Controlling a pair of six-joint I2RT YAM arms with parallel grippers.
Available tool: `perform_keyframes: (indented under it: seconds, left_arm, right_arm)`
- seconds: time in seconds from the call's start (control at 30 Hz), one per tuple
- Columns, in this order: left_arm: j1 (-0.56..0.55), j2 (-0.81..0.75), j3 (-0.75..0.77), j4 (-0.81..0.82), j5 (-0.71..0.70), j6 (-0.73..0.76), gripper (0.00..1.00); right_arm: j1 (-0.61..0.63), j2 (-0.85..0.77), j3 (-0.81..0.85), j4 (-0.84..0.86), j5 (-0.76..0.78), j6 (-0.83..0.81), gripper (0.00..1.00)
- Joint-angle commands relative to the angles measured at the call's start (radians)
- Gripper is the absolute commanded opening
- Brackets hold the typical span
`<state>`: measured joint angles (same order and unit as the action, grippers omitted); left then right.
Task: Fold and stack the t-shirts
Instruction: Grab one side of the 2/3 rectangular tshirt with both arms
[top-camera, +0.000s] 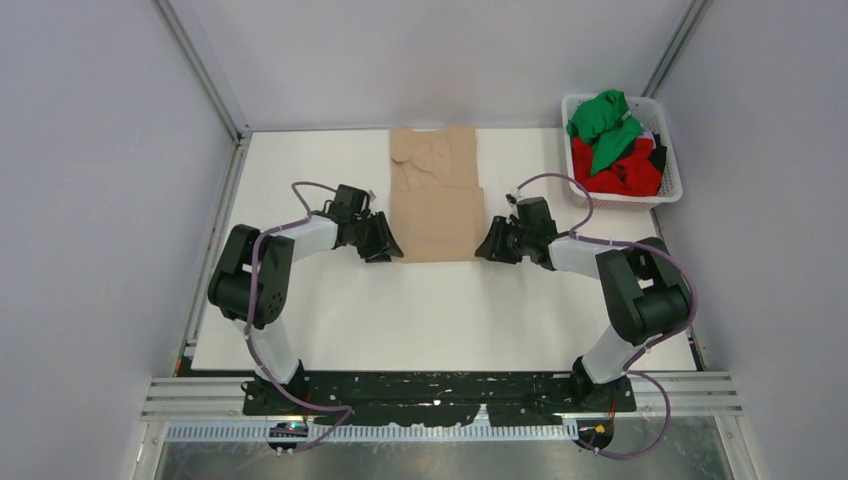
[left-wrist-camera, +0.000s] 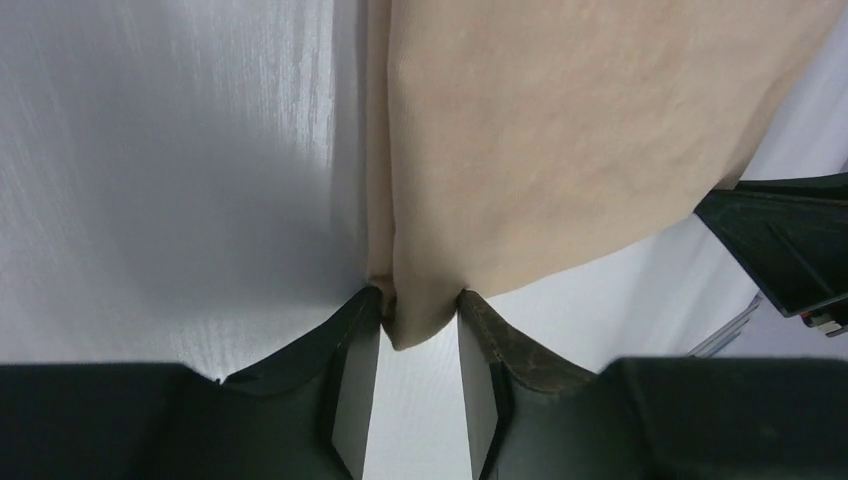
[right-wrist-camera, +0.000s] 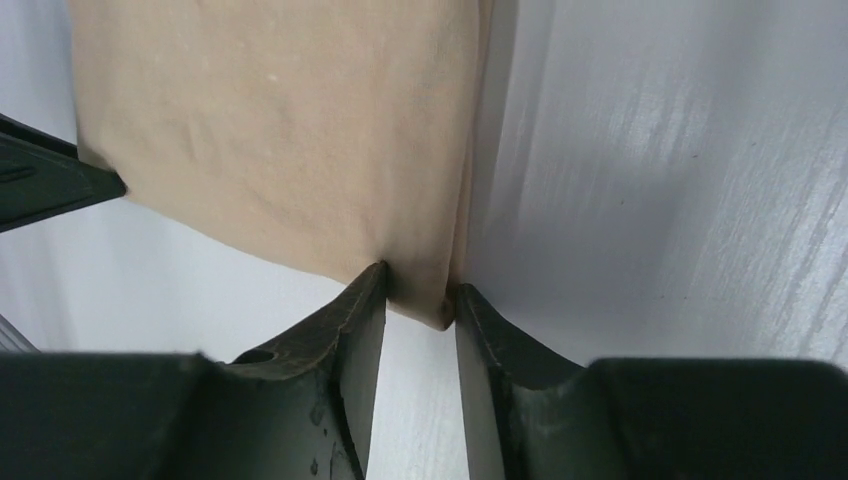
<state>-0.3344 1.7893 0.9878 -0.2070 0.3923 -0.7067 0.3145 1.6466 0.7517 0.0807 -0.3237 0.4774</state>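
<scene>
A beige t-shirt (top-camera: 435, 195) lies folded into a long strip on the white table (top-camera: 420, 310), running from the back wall towards me. My left gripper (top-camera: 388, 250) is closing on its near left corner (left-wrist-camera: 425, 315), the cloth between both fingertips. At the near right corner (right-wrist-camera: 425, 295) my right gripper (top-camera: 487, 250) is closing on the cloth in the same way. A green t-shirt (top-camera: 605, 120) and a red t-shirt (top-camera: 625, 175) lie crumpled in the basket.
The white lattice basket (top-camera: 672, 192) stands at the back right corner of the table. Grey walls and metal frame rails (top-camera: 215, 100) close the table in on the left, back and right.
</scene>
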Motion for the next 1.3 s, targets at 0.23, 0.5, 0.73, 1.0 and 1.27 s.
perform_keyframes:
  seconds: [0.23,0.5,0.73,1.0,1.27]
  left_arm:
    - [-0.012,0.084,0.089,-0.060,-0.053,0.041,0.00]
    - [-0.051,-0.038,-0.100,-0.009,-0.063,0.033,0.00]
    - [-0.132,-0.324,-0.419,0.027,-0.086,-0.028,0.00]
    - [-0.300,-0.840,-0.579,-0.206,-0.097,-0.153,0.00]
    - [-0.292,-1.144,-0.529,-0.234,-0.174,-0.134,0.00]
  right_arm:
    - [0.009,0.052,-0.003,0.057,-0.006,0.005,0.11]
    - [0.014,-0.017,-0.096,0.031,-0.078,-0.008,0.05]
    - [0.057,-0.267,-0.286,-0.141,-0.104,-0.011,0.05]
    - [0.286,-0.720,-0.347,-0.457,-0.064,0.117,0.05]
    - [0.223,-0.841,-0.194,-0.503,-0.090,0.030,0.05]
